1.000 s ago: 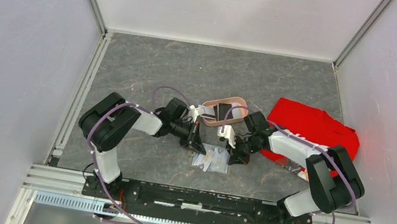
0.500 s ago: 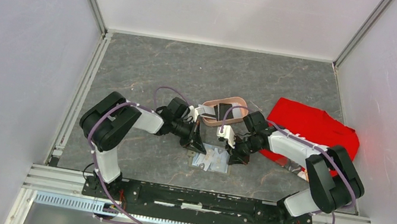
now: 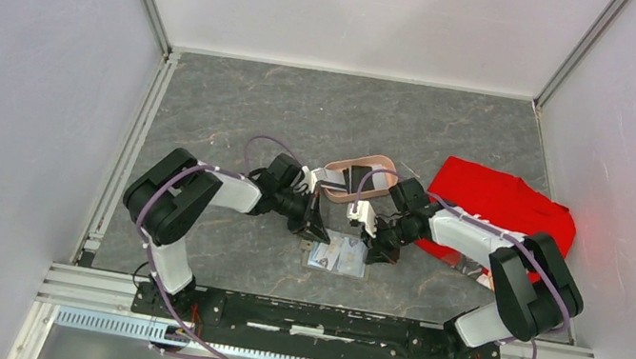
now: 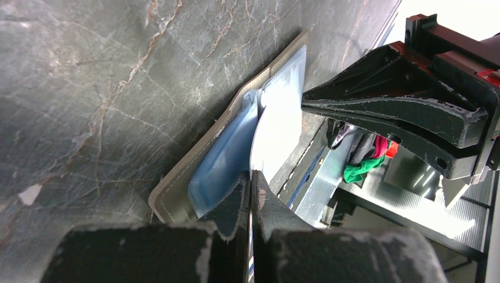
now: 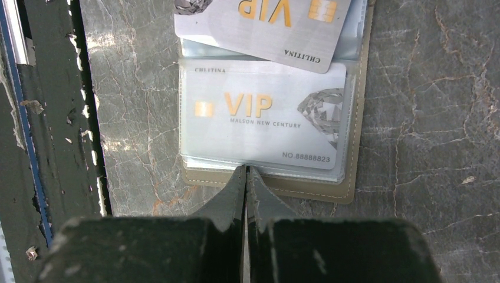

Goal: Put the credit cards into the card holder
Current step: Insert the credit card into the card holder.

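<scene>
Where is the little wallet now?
In the top view the card holder lies open, near middle, between the left hand, gripping a credit card, and the right hand, just nearer than the pink tray.

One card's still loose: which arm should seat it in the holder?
Left. The left tool is shut on the loose card right at the card holder; the right tool is shut, tips at its edge.

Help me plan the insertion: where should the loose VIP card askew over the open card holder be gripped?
Pinch its raised edge across the thin faces, from the left arm's side. The loose VIP card leans up off the card holder, so that edge clears the table and the low edge stays free to slide in. The left fingers seem shut there.
</scene>
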Controlling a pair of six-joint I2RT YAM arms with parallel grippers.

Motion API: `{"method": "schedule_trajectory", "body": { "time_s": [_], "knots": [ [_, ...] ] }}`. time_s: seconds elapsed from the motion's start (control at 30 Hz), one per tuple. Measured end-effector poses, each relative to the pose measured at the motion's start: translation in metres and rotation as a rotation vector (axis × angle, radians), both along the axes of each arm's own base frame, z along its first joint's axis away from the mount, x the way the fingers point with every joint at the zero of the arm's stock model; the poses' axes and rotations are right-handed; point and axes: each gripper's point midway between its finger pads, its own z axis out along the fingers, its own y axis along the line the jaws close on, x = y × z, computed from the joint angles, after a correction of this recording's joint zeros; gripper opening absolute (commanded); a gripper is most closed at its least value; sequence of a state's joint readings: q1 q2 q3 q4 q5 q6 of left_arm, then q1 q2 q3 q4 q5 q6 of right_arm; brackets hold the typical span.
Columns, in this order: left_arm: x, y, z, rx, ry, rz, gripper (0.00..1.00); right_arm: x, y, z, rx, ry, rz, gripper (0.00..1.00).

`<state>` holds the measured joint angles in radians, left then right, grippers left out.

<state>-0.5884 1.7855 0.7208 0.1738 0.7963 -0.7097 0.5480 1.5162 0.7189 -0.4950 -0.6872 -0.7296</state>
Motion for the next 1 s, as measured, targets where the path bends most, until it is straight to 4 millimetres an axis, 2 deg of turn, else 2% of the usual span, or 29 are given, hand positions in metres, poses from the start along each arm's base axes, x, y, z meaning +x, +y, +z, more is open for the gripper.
{"method": "schedule_trajectory", "body": {
  "time_s": [0.43,1.0],
  "knots": [
    [0.003,0.0,0.002,0.012,-0.022,0.015,0.02,0.0,0.0,0.0,-0.001,0.002,-0.001,0.02],
    [-0.003,-0.014,0.001,-0.011,-0.041,-0.011,0.02,0.0,0.0,0.0,-0.001,0.003,-0.002,0.02]
  ]
}}
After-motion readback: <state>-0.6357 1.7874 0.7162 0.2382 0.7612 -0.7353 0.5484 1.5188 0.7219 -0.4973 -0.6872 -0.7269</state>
